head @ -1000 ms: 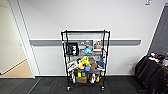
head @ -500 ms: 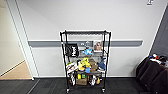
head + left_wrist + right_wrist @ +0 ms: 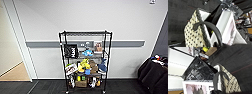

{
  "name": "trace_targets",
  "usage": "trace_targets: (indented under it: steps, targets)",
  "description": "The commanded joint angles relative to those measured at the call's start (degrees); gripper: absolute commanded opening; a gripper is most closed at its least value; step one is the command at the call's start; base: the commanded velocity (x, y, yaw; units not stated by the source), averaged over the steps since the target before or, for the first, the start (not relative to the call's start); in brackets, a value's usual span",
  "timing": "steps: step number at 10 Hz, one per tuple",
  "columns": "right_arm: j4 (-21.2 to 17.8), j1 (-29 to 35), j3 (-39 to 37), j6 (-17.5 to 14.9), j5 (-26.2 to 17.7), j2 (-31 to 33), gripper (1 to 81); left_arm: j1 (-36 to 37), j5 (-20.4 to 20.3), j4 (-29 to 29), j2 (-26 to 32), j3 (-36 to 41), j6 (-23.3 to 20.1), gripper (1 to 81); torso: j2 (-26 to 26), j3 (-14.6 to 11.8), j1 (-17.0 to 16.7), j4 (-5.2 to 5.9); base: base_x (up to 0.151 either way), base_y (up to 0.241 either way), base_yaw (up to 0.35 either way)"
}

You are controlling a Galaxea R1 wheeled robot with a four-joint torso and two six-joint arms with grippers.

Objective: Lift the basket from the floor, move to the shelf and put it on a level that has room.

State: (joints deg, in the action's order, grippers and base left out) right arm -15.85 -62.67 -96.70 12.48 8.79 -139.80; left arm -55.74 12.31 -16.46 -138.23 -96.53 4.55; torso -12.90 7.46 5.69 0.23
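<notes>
Close to both wrist cameras, the basket (image 3: 194, 33) hangs above the floor (image 3: 179, 15), its dark loop handle (image 3: 209, 26) arching toward the lens. Inside it stand a white box (image 3: 226, 25) and a black crinkled bag (image 3: 199, 70). The fingers of both arms are closed, most likely on the handles. Farther off, in the head view, the shelf (image 3: 85, 61) stands on the carpet against a pale wall (image 3: 82, 15) with a grey rail (image 3: 125, 43). Its top level (image 3: 85, 33) is bare wire; the lower tiers are cluttered, including a black bag (image 3: 71, 51). A dark covered counter (image 3: 155, 72) sits at far right.
</notes>
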Motion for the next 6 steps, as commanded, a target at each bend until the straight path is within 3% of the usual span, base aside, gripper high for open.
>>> trace_targets:
  steps: [1, 6]
  targets:
    - [-0.1, 6.6, 3.3, 0.2, -1.0, 1.2, 1.0, 6.6, 1.7, -0.8, 1.0, 2.6, -0.2, 1.0, 0.0, 0.0, 0.0, 0.00, 0.113, 0.000, 0.000]
    - [-0.1, 6.5, 4.3, 0.2, -1.0, 1.6, 1.0, 6.0, 1.5, -0.8, 1.2, 3.2, -0.2, 1.0, 0.0, 0.0, 0.0, 0.00, 0.113, 0.000, 0.000]
